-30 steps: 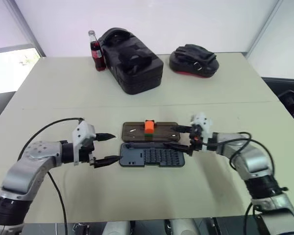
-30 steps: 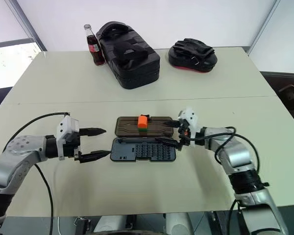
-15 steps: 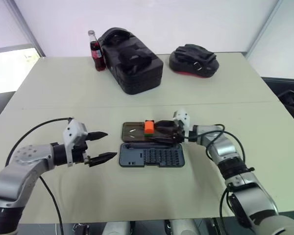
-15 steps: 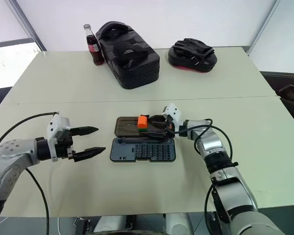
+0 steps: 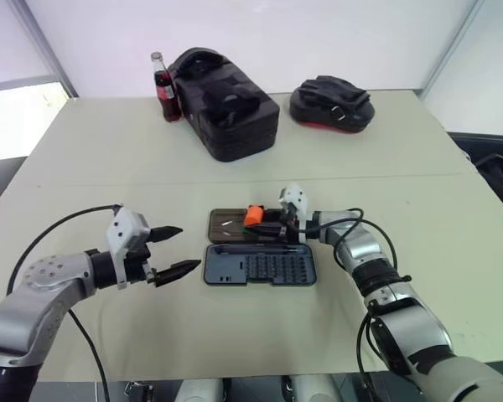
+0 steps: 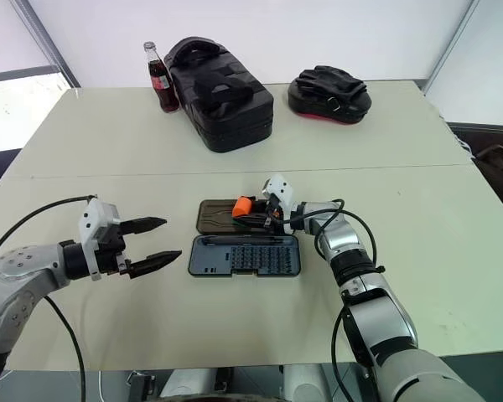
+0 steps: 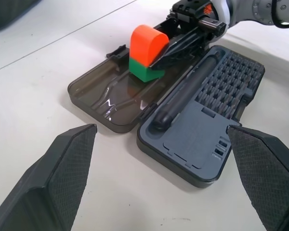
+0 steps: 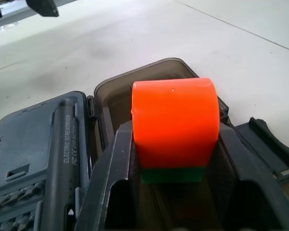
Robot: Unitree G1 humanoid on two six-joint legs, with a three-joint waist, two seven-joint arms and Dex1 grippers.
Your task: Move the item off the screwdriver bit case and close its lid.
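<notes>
Between your right gripper's [image 8: 176, 192] two black fingers [image 8: 108, 192] sits the block [image 8: 175, 122], one finger on each side, partly closed around it; whether they already pinch it firmly you cannot tell. It rests on the lid [image 7: 106, 94], which lies flat open on the table [image 5: 109, 159] beside the tray [image 7: 202, 130]. Your left gripper [image 5: 174, 249] hangs wide open and empty, just beside the case's [image 5: 260, 266] end. Lift too soon on a weak pinch and the block could slip and tumble into the bit rows. Drag sideways and you may shove the light case or flip the lid. The block has a rounded orange top on a green base, small and smooth. The lid is smoky brown and translucent; the tray is dark grey, with a slim driver [image 7: 183, 94] beside its bit rows.
</notes>
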